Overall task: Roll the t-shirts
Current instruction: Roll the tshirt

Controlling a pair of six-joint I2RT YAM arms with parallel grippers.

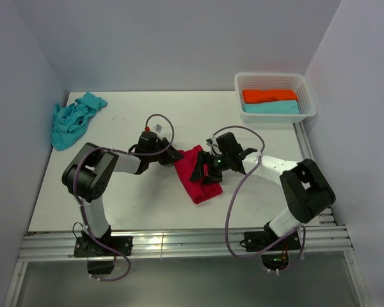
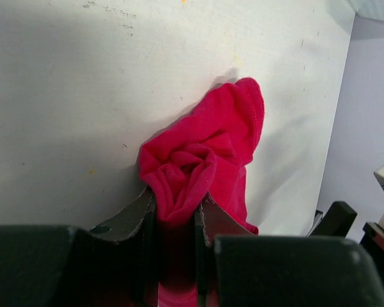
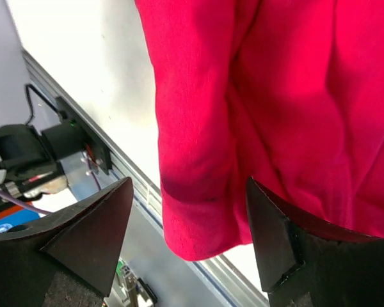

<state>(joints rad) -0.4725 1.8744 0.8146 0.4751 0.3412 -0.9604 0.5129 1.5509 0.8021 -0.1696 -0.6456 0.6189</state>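
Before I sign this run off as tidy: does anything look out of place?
Yes. The turquoise shirt lies crumpled in a heap at the far left corner of the table, unrolled. The red shirt in the middle is a loose, lopsided roll, one end pinched in the left hand; the right hand stands open.

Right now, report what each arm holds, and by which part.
Left jaws clamp the red t-shirt at its rolled end. Right jaws stand open around its other end, gripping nothing.

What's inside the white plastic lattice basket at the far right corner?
In the white plastic lattice basket lie an orange-red cloth bundle at the back and a turquoise cloth bundle in front of it. The basket floor beneath them is covered, so anything underneath cannot be seen.
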